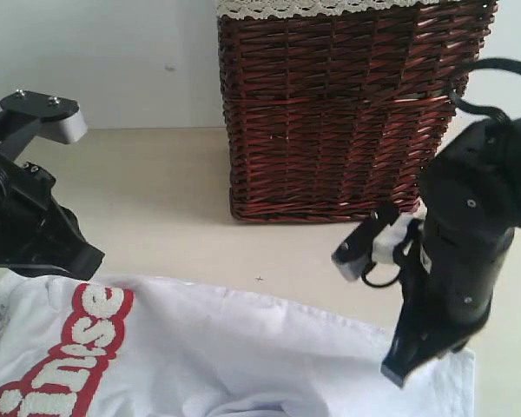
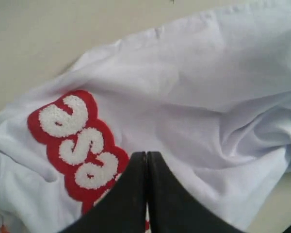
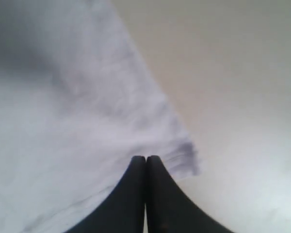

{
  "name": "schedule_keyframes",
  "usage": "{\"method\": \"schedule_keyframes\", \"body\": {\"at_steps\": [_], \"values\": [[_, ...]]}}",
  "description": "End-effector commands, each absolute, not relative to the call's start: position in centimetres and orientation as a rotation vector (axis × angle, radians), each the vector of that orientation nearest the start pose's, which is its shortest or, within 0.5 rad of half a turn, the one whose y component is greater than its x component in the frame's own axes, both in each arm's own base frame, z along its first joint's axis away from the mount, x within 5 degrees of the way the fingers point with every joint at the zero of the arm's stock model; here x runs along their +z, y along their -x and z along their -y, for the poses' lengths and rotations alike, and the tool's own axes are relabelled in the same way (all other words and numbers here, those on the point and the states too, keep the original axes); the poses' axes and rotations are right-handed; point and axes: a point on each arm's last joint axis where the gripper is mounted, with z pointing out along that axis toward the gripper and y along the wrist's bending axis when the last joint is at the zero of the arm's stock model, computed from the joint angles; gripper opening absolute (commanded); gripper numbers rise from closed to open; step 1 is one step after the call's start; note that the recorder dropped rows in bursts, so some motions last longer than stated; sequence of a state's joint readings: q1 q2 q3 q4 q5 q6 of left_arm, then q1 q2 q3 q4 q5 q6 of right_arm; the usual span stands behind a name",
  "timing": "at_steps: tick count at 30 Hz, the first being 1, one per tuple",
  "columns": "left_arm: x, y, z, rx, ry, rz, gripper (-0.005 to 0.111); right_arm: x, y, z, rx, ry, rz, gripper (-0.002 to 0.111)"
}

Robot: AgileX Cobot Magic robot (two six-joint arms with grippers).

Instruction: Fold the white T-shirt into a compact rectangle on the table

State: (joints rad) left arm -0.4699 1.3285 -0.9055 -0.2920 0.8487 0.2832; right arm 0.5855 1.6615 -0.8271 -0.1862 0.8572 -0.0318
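Whereas the exterior view shows the wicker basket [image 1: 330,113] far behind the rumpled white shirt [image 1: 243,347] on the matte table [image 1: 156,191], my wrist views alone show fingers pressed together: left gripper [image 2: 146,153] over fuzzy red-edged lettering [image 2: 77,141], right gripper [image 3: 146,157] at the shirt's right corner.

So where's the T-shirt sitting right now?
In the exterior view the white T-shirt lies across the near part of the table, in front of the wicker basket, lettering at its left end.
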Motion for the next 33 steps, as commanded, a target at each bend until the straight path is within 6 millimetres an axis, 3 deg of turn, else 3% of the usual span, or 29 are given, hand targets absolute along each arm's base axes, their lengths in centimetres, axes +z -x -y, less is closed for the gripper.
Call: {"method": "schedule_keyframes", "body": {"at_steps": [1, 3, 6, 16, 24, 33], "values": [[27.7, -20.6, 12.8, -0.414, -0.824, -2.561, 0.0, 14.5, -21.0, -13.9, -0.008, 1.241, -2.966, 0.0], [28.0, -20.4, 12.7, -0.415, -0.82, -2.546, 0.0, 14.2, -20.7, -14.2, 0.054, 1.271, -2.972, 0.0], [28.1, -20.3, 12.6, -0.416, -0.817, -2.537, 0.0, 13.4, -21.1, -14.0, -0.012, 1.301, -2.963, 0.0], [27.6, -19.5, 13.3, -0.441, -0.877, -2.539, 0.0, 9.3, -24.7, -12.3, -0.618, 1.128, -2.917, 0.0], [27.0, -18.4, 14.7, -0.455, -1.01, -2.513, 0.0, 7.3, -27.9, -13.2, -0.501, 1.079, -2.81, 0.0], [26.4, -18.7, 15.1, -0.447, -1.043, -2.522, 0.0, 9.6, -33.3, -11.2, -0.47, 0.843, -2.759, 0.0]]}}
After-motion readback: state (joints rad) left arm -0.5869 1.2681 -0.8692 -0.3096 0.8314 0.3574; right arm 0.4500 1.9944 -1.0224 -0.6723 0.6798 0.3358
